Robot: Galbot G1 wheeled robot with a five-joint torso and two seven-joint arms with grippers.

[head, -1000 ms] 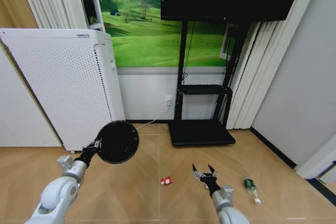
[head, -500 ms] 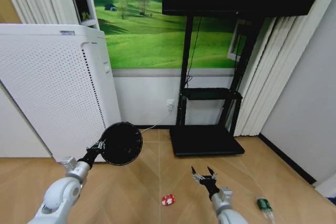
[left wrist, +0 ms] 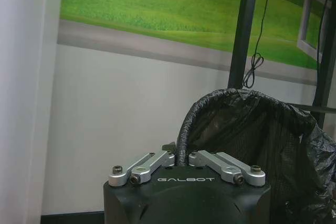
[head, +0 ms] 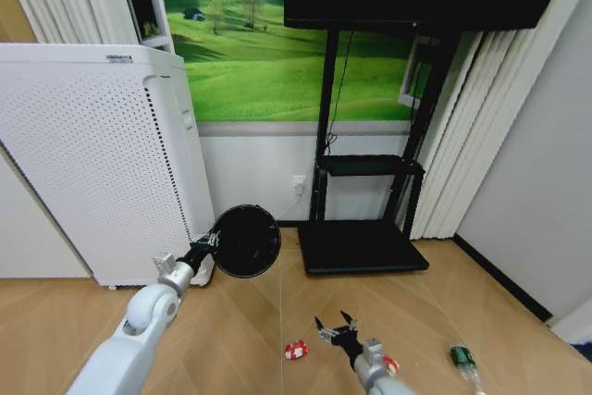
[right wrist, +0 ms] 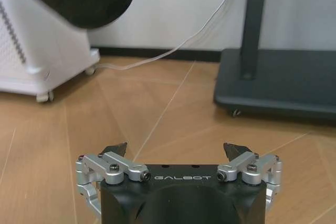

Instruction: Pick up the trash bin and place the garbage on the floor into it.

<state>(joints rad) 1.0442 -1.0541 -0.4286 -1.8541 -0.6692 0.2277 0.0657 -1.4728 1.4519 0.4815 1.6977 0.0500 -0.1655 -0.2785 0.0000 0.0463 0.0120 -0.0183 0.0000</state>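
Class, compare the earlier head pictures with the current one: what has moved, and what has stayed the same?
The left gripper has carried the trash bin toward the middle, still shut on its rim. The right gripper has shifted left, nearer the red-and-white wrapper, fingers still open. The view itself shifted early on. The wrapper and green bottle still lie on the floor.

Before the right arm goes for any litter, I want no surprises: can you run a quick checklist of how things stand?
1. Trash bin gripped: ok, left end effector shut on its rim, bin off the floor.
2. Right end effector ready: ok, open and holding nothing.
3. Red-and-white wrapper located: ok, on the floor beside the right end effector.
4. Green bottle located: ok, on the floor farther right.
5. Bin mouth facing up: cannot tell.
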